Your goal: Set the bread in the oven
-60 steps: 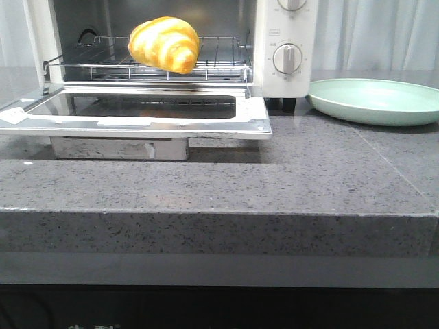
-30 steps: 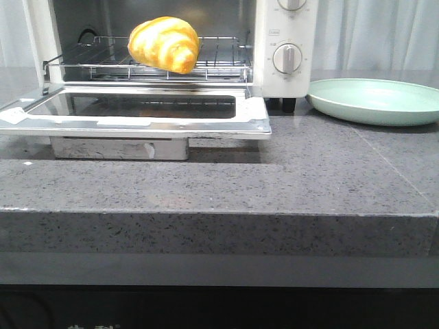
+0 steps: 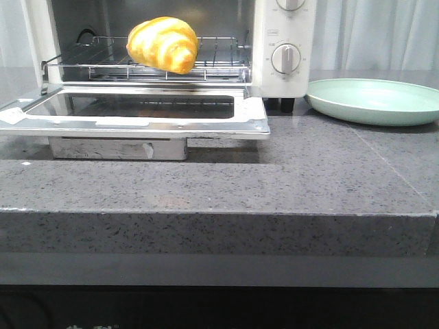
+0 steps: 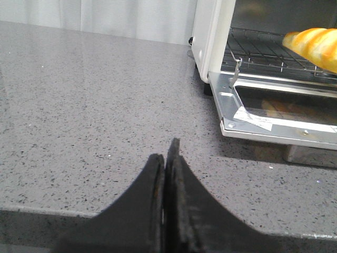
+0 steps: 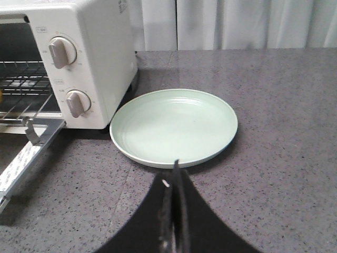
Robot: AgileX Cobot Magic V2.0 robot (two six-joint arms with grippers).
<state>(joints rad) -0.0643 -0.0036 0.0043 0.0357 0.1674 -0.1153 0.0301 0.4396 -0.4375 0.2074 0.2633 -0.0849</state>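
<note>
The bread (image 3: 164,44), a glossy golden roll with orange-brown stripes, lies on the wire rack (image 3: 219,62) inside the cream-white oven (image 3: 285,41). The oven door (image 3: 137,113) hangs open and flat over the counter. The bread also shows in the left wrist view (image 4: 315,46). My left gripper (image 4: 164,158) is shut and empty, low over the grey counter, apart from the oven's left side. My right gripper (image 5: 175,174) is shut and empty, in the air, short of and above the green plate (image 5: 174,126). Neither gripper shows in the front view.
The empty pale green plate (image 3: 376,100) sits on the counter right of the oven. The oven's knobs (image 5: 63,51) face the front. The open door (image 4: 274,113) juts out toward the counter's front edge (image 3: 219,214). White curtains hang behind.
The oven with the bread shifts a hair to the left in the front view. Nothing else has moved.
</note>
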